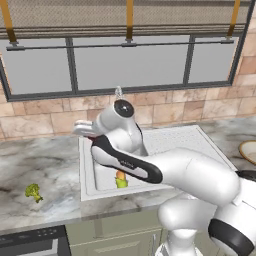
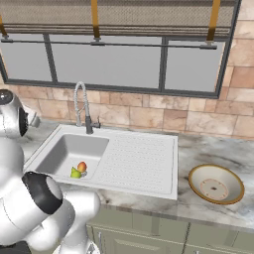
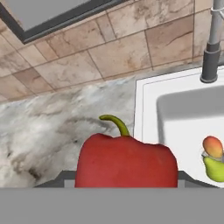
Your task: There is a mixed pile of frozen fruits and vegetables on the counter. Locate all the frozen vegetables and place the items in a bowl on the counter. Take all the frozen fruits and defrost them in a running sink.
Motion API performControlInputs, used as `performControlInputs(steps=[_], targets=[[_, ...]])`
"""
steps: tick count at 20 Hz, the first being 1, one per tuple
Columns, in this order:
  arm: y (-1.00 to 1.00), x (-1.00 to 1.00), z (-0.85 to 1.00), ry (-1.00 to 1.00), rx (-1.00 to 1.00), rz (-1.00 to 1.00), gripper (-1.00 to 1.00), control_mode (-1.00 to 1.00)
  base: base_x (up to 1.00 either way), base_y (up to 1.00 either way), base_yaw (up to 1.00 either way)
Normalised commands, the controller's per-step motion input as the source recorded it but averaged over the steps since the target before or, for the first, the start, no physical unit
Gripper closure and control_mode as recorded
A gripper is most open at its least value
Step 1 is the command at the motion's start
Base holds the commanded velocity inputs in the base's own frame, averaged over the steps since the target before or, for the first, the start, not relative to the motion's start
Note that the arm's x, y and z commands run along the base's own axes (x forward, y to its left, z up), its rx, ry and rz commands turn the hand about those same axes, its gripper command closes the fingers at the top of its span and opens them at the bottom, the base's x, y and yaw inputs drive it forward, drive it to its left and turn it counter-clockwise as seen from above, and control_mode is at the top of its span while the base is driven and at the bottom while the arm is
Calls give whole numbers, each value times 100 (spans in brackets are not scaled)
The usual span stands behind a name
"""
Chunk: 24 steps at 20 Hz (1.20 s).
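Red pepper held above the counter, both fruits already in the sink

Your gripper [image 3: 127, 186] is clenched on the red pepper [image 3: 126, 162], which hangs over the counter [image 3: 57, 127] just beside the left rim of the sink [image 2: 144, 163]. The orange-red fruit [image 2: 82, 166] and the yellow-green fruit [image 2: 75, 173] lie touching in the basin, near its front right corner. The bowl [image 2: 216, 184] stands well apart, near the counter's right end, and the broccoli [image 1: 33, 192] waits near the front edge, far left. I think the long carry across the basin is the danger: if the glossy pepper slips, it falls among the fruits. No brand, label or writing can be read anywhere.
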Motion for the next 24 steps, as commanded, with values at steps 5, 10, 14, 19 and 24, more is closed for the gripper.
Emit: performControlInputs(steps=[5, 10, 14, 19, 24], targets=[[-15, -59, 79, 0, -6, 0, 100, -100, 0, 0, 0], [-42, -59, 65, 0, -8, 0, 100, -100, 0, 0, 0], [-58, -60, 56, 0, -9, 0, 100, -100, 0, 0, 0], [-66, -53, 39, -5, -11, 0, 100, -100, 0, 0, 0], [-76, -41, 30, -11, -13, 0, 100, -100, 0, 0, 0]])
